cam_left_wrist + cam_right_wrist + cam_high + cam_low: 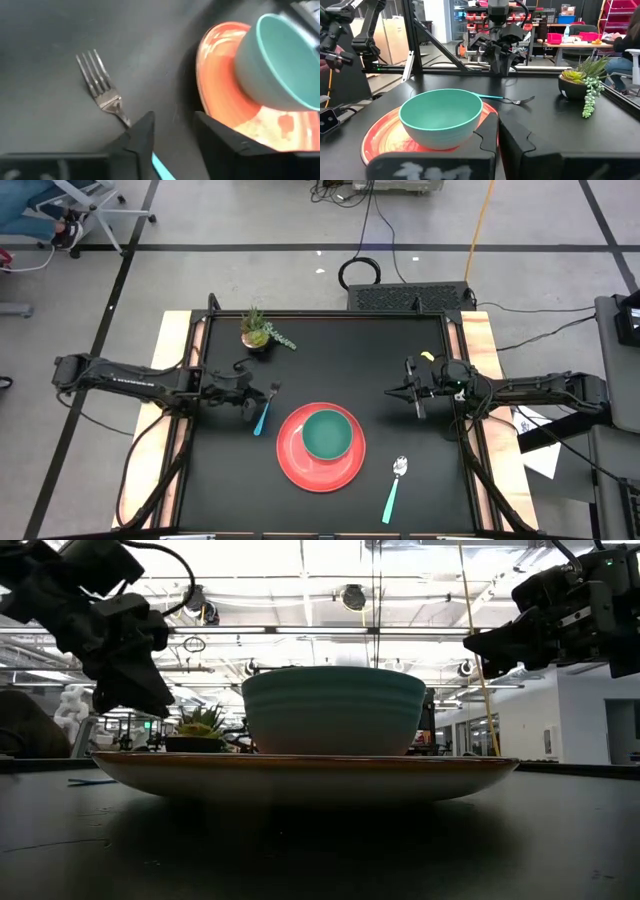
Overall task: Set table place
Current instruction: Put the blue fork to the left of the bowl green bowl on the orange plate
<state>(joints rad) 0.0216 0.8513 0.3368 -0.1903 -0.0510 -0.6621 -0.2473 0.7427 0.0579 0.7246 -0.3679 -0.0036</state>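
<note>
A red plate (300, 465) lies on the black table (400, 340), and a teal bowl (328, 433) stands on it. Left of the plate, a fork (99, 85) with a light-teal handle (160, 167) lies flat on the table. A spoon (396, 482) lies flat to the plate's right. My left gripper (172, 137) hangs open above the table to the left of the fork, slanting down. It also shows in the high view (252, 410). My right gripper (392, 392) is shut and level above the table's right part, pointing toward the bowl.
A small potted plant (258, 330) stands near the table's far edge on the left. Pale wooden strips (480, 340) run along both short sides. Bare black tabletop lies on the far side of the plate and along the near edge.
</note>
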